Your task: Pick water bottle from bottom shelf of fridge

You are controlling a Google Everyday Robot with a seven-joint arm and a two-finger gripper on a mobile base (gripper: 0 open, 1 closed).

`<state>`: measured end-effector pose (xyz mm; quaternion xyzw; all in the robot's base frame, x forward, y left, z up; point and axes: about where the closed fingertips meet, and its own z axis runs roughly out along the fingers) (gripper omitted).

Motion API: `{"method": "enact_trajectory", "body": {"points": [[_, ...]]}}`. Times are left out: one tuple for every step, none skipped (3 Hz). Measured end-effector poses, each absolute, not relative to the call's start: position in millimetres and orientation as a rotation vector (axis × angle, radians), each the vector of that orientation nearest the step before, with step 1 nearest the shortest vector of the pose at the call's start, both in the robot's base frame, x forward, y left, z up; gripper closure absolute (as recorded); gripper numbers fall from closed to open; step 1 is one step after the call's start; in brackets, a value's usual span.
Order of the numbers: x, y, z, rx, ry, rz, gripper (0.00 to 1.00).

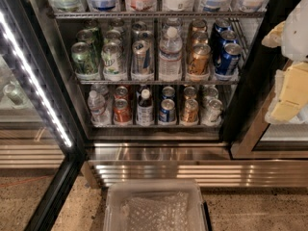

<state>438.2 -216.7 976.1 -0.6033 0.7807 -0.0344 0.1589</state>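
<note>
The fridge [79, 129] stands open in the camera view, its racks full of drinks. The water bottle [96, 108], small and clear with a white cap, stands upright at the far left of the bottom shelf [154, 125]. To its right on that shelf are cans and a dark bottle with a white cap [144, 108]. My gripper [288, 81], white with yellowish parts, hangs at the right edge of the view, outside the fridge. It is well to the right of the water bottle and higher, and holds nothing I can see.
A taller clear bottle with a white-blue label [171, 54] stands among cans on the middle rack. A bright LED strip [36, 83] runs down the open glass door at left. A clear plastic bin [155, 207] sits on the floor below the fridge.
</note>
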Motion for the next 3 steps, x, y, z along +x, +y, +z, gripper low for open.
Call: {"method": "enact_trajectory", "body": {"points": [[438.2,-216.6,976.1,-1.725,2.232,-0.098,0.0],[441.3,-208.6,968.4,-1.701,2.208,-0.057,0.0],[451.6,-168.4,919.6,-1.607,2.199,0.163,0.0]]}}
